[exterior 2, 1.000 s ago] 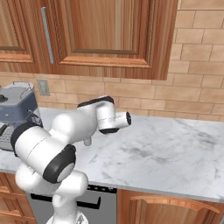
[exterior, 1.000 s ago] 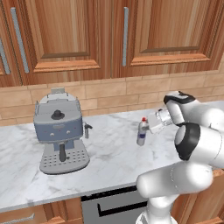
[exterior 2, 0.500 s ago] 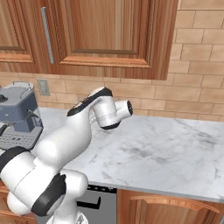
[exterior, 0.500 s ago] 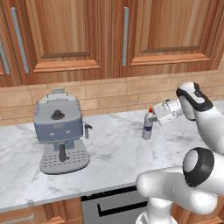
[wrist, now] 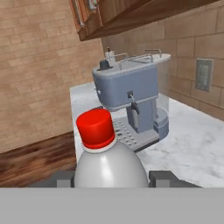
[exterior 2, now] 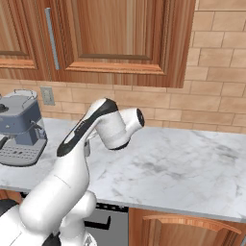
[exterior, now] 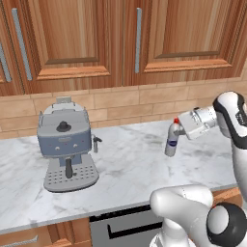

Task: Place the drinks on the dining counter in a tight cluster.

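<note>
A small white bottle with a red cap (exterior: 171, 140), one of the drinks, leans slightly over the narrow marble wall counter (exterior: 125, 169). My gripper (exterior: 177, 133) reaches in from the right and is shut on its upper body. In the hand view the bottle (wrist: 109, 168) sits between the two dark fingertips (wrist: 162, 178), its red cap pointing up the frame, with my gripper (wrist: 111, 180) closed around it. The dining counter is out of view.
A blue-grey coffee machine (exterior: 65, 142) stands on the wall counter to the left of the bottle, also seen as the coffee machine (exterior 2: 19, 127) and ahead of the hand (wrist: 131, 100). Wooden cabinets (exterior: 120, 38) hang above a brick backsplash. My arm (exterior 2: 91, 139) crosses the right base view.
The arm has swung out to the right, carrying the white bottle along the wall counter away from the coffee machine. The grip has stayed shut on it.
</note>
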### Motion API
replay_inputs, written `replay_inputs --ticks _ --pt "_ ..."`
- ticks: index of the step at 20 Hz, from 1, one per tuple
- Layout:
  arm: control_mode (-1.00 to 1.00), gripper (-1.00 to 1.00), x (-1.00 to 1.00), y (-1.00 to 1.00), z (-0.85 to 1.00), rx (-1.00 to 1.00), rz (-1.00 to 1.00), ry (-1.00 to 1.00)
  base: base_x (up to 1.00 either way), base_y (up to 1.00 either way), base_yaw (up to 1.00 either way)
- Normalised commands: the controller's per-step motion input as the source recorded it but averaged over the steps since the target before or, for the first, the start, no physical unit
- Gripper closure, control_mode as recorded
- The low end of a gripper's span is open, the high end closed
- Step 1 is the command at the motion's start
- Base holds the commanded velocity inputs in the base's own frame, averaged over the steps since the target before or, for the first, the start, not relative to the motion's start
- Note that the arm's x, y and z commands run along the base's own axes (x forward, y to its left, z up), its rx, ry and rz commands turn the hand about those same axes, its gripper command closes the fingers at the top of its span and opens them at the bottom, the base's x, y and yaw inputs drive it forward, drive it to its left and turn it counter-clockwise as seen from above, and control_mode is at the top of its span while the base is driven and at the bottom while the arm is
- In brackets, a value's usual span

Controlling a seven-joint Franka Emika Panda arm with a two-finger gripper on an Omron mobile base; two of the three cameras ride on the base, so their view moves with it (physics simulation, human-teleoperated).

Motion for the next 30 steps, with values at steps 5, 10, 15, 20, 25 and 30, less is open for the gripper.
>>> replay_inputs --ticks 5,10,15,20,25,30 --pt "-1.0 1.0 -0.57 0.0 0.39 0.0 0.0 -0.09 0.0 0.0 0.0" --pt "-1.0 1.0 -0.13 0.0 0.22 0.0 0.0 -0.04 0.0 0.0 0.0" --pt "-1.0 1.0 0.0 0.0 0.0 0.0 0.0 0.0 0.0 0.0 0.0" --pt "-1.0 1.0 0.0 0.0 0.0 0.0 0.0 0.0 0.0 0.0 0.0" --pt "1.0 1.0 0.0 0.0 0.0 0.0 0.0 0.0 -0.73 0.0 0.0" --pt "1.0 1.0 0.0 0.0 0.0 0.0 0.0 0.0 -1.0 0.0 0.0"
